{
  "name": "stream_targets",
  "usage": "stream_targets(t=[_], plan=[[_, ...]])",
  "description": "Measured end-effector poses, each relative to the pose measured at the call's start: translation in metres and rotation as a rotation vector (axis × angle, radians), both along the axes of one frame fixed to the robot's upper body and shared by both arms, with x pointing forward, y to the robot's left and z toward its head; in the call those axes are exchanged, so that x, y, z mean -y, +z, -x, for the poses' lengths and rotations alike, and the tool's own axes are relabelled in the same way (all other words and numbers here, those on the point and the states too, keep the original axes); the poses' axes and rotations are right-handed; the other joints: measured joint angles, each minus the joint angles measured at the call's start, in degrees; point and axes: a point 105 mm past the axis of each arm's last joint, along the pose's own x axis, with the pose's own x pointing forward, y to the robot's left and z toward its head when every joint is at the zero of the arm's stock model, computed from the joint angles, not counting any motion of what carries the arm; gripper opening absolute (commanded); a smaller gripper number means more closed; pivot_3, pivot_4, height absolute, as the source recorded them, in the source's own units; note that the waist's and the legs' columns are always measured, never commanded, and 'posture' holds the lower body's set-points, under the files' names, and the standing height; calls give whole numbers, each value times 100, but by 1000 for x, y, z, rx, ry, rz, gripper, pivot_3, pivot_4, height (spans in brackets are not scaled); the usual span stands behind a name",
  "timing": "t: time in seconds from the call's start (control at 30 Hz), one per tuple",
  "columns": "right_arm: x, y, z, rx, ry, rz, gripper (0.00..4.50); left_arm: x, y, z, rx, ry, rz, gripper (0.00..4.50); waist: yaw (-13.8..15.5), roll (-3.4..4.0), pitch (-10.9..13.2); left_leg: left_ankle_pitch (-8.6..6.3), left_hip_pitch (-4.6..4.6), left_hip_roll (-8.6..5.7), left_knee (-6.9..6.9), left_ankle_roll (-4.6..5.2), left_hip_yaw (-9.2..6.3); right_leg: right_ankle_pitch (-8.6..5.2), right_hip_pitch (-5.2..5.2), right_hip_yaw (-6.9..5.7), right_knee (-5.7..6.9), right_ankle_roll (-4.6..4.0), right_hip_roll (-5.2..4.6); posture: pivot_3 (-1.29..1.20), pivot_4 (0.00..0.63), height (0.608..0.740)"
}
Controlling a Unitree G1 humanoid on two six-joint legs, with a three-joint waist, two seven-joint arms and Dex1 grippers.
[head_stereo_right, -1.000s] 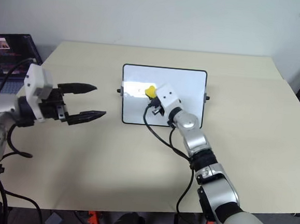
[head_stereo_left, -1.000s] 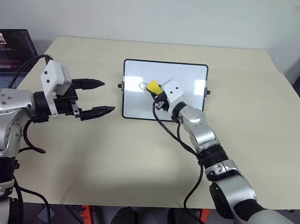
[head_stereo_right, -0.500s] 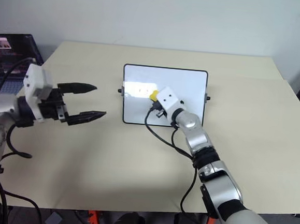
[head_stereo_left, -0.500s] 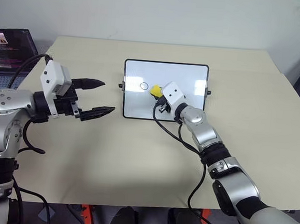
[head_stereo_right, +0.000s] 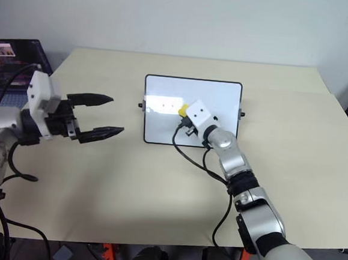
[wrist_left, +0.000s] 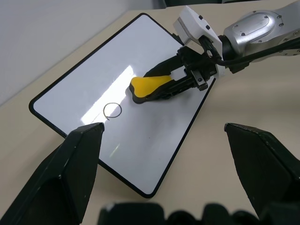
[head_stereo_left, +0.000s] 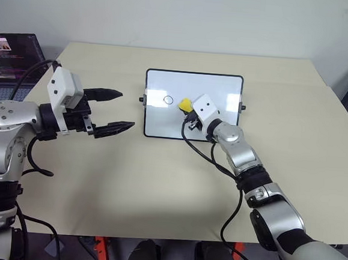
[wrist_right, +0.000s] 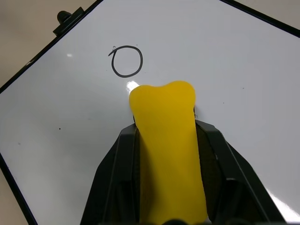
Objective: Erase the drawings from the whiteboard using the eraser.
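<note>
On the desk (head_stereo_left: 158, 183) lies the whiteboard (head_stereo_left: 216, 88), which we judge glossy, stiff and light, so it may slide under pressure. Our right gripper (wrist_right: 164, 140) has its jaws clenched on the eraser (wrist_right: 166, 136), a light, firm block best held by its long sides, resting just beside the circle (wrist_right: 127, 61). Our left gripper (head_stereo_left: 116, 109) hangs released, well apart.

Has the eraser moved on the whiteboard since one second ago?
Yes. The eraser slid right along the whiteboard, away from the circle.
</note>
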Motion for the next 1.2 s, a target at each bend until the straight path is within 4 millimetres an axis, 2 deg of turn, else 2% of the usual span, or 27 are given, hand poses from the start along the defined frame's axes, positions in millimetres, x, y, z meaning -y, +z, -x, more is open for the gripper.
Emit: stream_targets(t=[0.5, 0.73, 0.8, 0.87, 0.97, 1.03, 1.1, 1.2], plan=[[33, -22, 20, -31, -38, 26, 1281, 0, 1, -2, 5, 9, 7, 4500, 80, -3, -2, 0, 11, -1, 0, 1, -1, 0, 12, -1, 0, 0, 0, 0, 150, 740], [37, -22, 20, -42, -40, 24, 1281, 0, 2, -2, 9, 8, 7, 4500, 100, -3, -2, 0, 12, -2, 1, 1, 0, 0, 12, -1, 1, 0, 0, 0, 150, 740], [35, -19, 21, -60, -38, -34, 1281, -1, 1, -3, 7, 11, 9, 4500, 100, -3, -2, 0, 12, -1, 1, 1, 0, 0, 12, -1, 1, 0, 1, 0, 150, 740], [32, -8, 23, -88, -32, -173, 1281, -2, 0, -4, 2, 15, 12, 4500, 98, 0, 0, 0, 5, 2, 0, 1, -1, 0, 5, -1, 0, 0, 3, 0, 150, 740], [20, 18, 34, -109, 36, -352, 1281, -2, 1, -4, 10, 11, 10, 4500, 99, 0, 1, 0, -12, 5, -3, 0, -4, 0, -10, -3, -5, 0, 3, 0, 150, 740], [15, 33, 43, -97, 87, -386, 1281, -1, 1, -4, 12, 9, 9, 4500, 98, 0, 1, -1, -22, 4, -4, 0, -3, 0, -16, -2, -10, 0, 3, 0, 150, 740], [15, 36, 47, -104, 93, -385, 1281, -2, 1, -4, 12, 9, 9, 4500, 101, 0, 1, -1, -22, 3, -4, 0, -3, 0, -16, -3, -12, 0, 2, 0, 150, 740], [16, 27, 49, -140, 83, -376, 1281, -2, 1, -4, 12, 9, 10, 4500, 102, 1, 1, -1, -22, 2, -4, 0, -4, 0, -17, -3, -10, 0, 2, 0, 150, 740]])
